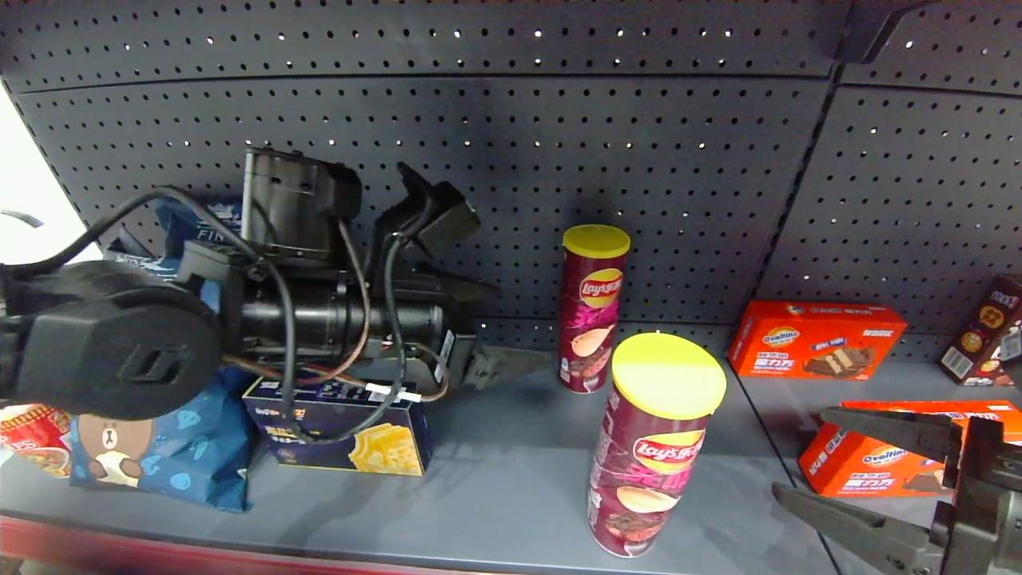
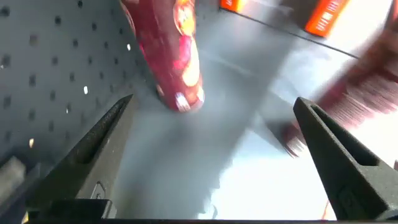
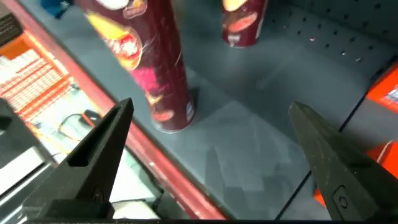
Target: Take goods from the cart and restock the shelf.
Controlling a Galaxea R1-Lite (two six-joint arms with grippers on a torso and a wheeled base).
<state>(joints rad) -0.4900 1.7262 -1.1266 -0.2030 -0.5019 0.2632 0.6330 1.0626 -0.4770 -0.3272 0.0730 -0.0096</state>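
- Standing upright near the front edge of the grey shelf [image 1: 495, 479], a front chip can [image 1: 655, 447] appears already stocked. It is a tall maroon-and-pink tube with a yellow lid and pictures of crisps on its side.
- Behind the front chip can, close to the pegboard, a rear chip can [image 1: 592, 307] of the same look also stands upright. The two are apart.
- To the left of the front chip can and farther back, the left gripper [image 1: 495, 327] hangs over the shelf with its jaws spread, grasping nothing.
- Just right of the front chip can, the right gripper [image 1: 802, 453] has its jaws likewise parted and empty.
- Judging from both empty grippers, one placement looks finished and the next trip to the cart is not yet begun. How much stock remains there cannot be told.
- Orange boxes [image 1: 814, 339] lie to the right of the front chip can. A dark-blue cracker box [image 1: 359, 439] and a blue bear bag [image 1: 160, 455] lie to its left.
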